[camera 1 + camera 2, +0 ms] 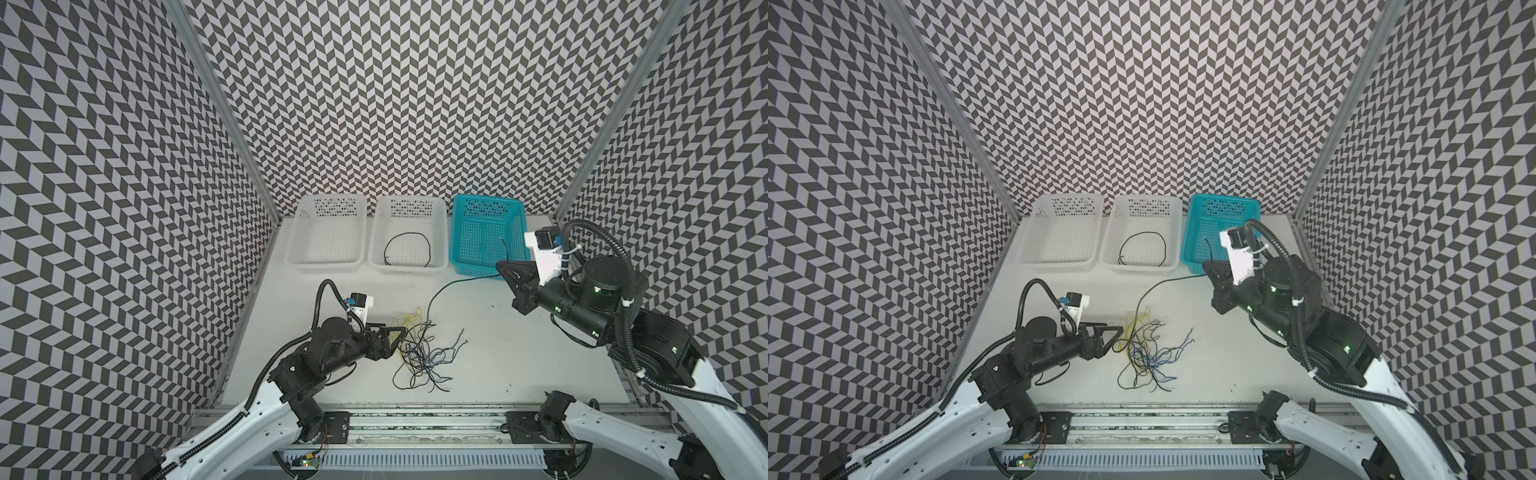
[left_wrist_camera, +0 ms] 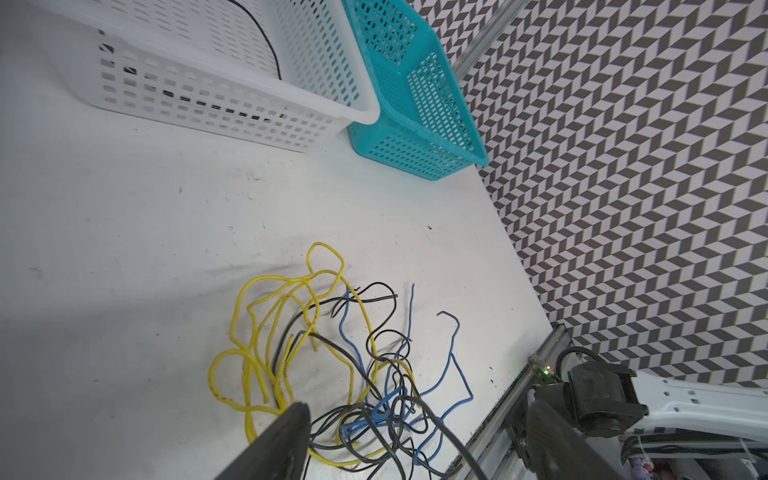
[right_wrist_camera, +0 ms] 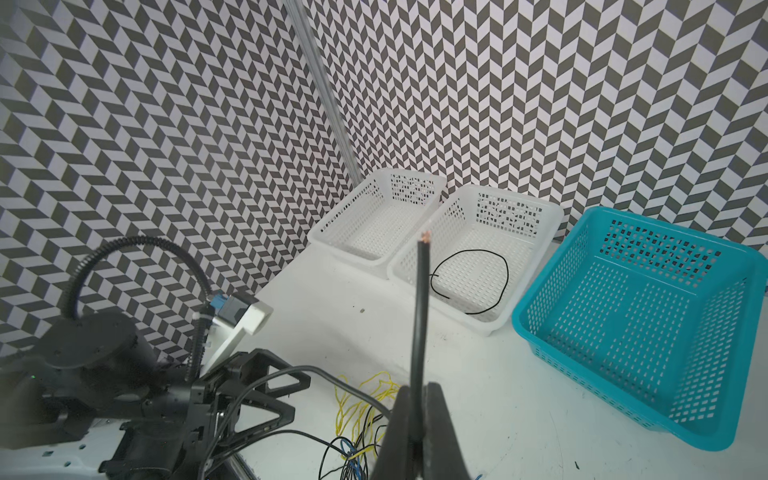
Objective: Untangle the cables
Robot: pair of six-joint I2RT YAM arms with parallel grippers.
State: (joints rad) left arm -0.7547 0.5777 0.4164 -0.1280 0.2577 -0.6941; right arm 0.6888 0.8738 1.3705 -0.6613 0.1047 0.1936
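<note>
**Both top views:** A tangle of cables (image 1: 419, 353) (image 1: 1148, 353) in yellow, blue and black is seen lying on the white table (image 1: 519, 353) (image 1: 1225, 361), toward its near middle. The left gripper (image 1: 397, 341) (image 1: 1113, 340) is held at the tangle's left edge, jaws spread and nothing clamped between them. One black cable (image 1: 446, 286) (image 1: 1154, 286) is drawn out of the heap toward the far right. There it is pinched by the right gripper (image 1: 500, 266) (image 1: 1205, 264), at the near rim of the blue basket (image 1: 454, 249) (image 1: 1185, 249). To that basket's left, along the far wall, the left white basket (image 1: 289, 249) (image 1: 1022, 249) and the middle white basket (image 1: 372, 249) (image 1: 1105, 249) are lined up. A single looped cable (image 1: 407, 234) (image 1: 1142, 234) is laid in the middle one.

**Left wrist view:** The tangle (image 2: 332, 365) is shown spread between and beyond the two parted fingers (image 2: 282, 440) of the left gripper (image 2: 417, 409). Whether a strand is touched cannot be told. The middle white basket (image 2: 208, 95) and the blue basket (image 2: 415, 137) are seen touching, side by side, beyond the tangle.

**Right wrist view:** The black cable (image 3: 422, 299) is gripped between the closed jaws of the right gripper (image 3: 419, 388), and its bare copper tip is seen standing free above them. The left gripper (image 3: 299, 395) is pictured just beside the yellow strands of the tangle (image 3: 361, 399). All three baskets are seen beyond.
</note>
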